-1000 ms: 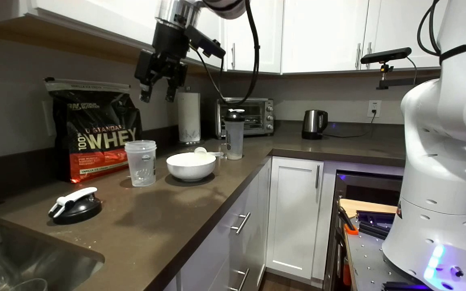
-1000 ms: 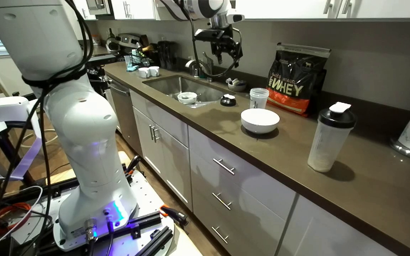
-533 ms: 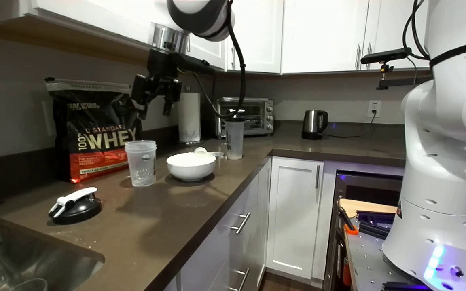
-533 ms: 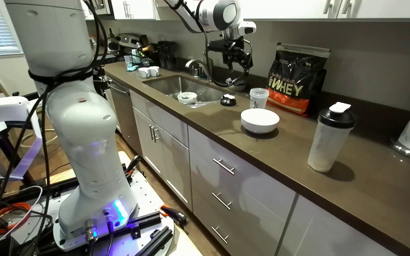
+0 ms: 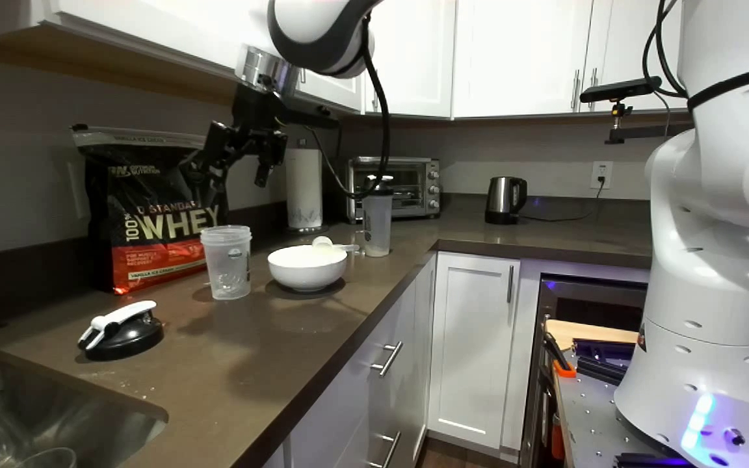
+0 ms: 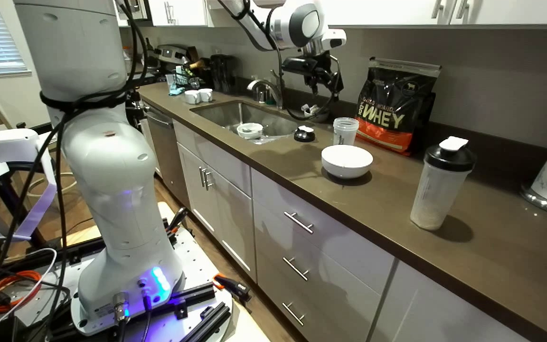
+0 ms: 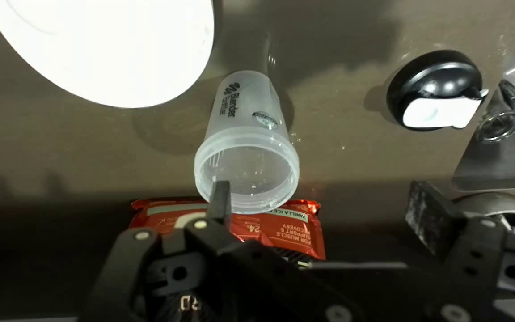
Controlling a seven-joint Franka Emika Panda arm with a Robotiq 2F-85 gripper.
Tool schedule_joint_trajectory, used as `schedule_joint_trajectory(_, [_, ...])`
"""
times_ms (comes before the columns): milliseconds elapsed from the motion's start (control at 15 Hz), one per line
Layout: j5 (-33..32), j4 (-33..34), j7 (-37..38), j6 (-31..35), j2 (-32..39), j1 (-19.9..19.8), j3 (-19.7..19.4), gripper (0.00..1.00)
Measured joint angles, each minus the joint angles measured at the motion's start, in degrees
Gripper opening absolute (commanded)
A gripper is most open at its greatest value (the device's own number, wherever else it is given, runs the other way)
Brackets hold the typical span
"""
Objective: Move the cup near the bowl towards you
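Note:
The cup (image 5: 227,266) is a clear, slightly frosted tapered tumbler. It stands upright on the counter between the protein bag and the bowl, and also shows in an exterior view (image 6: 344,133) and in the wrist view (image 7: 247,109). The white bowl (image 5: 307,269) sits beside it, apart from it; it also shows in an exterior view (image 6: 347,162) and at the wrist view's upper left (image 7: 114,49). My gripper (image 5: 236,181) is open and empty above the cup. In the wrist view the gripper (image 7: 320,192) has its left finger overlapping the cup's rim; the right finger is well off to the side.
A black whey bag (image 5: 153,214) stands behind the cup. A black lid (image 5: 121,335) lies near the sink (image 5: 147,416). A lidded shaker (image 6: 442,185) stands past the bowl. A paper towel roll (image 5: 304,188) is at the back. Upper cabinets hang over the counter.
My gripper has come down and tilted, with its fingers now lower in front of the whey bag and nearer the cup. The cup and bowl have not moved.

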Motion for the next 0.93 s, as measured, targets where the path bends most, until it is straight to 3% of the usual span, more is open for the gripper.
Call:
schedule_joint_trajectory(333, [-6.37,2.07,5.63,4.53,5.03,0.10,-3.00,1.00])
schedule_joint_trajectory(667, [-6.82,7.60,7.18,4.52,10.67,0.24,-5.55,1.00])
schedule_joint_trajectory(733, [-6.82,8.78,7.21,4.43,11.64,0.29,-5.88,0.92])
schedule_joint_trajectory(800, [-6.82,9.91,7.21,4.31,12.58,0.39,-6.22,0.95])
schedule_joint_trajectory(867, [-6.82,10.88,7.21,4.16,13.44,0.53,-6.54,0.79])
schedule_joint_trajectory(933, [-6.80,11.81,7.21,3.85,14.22,0.67,-6.80,0.93])
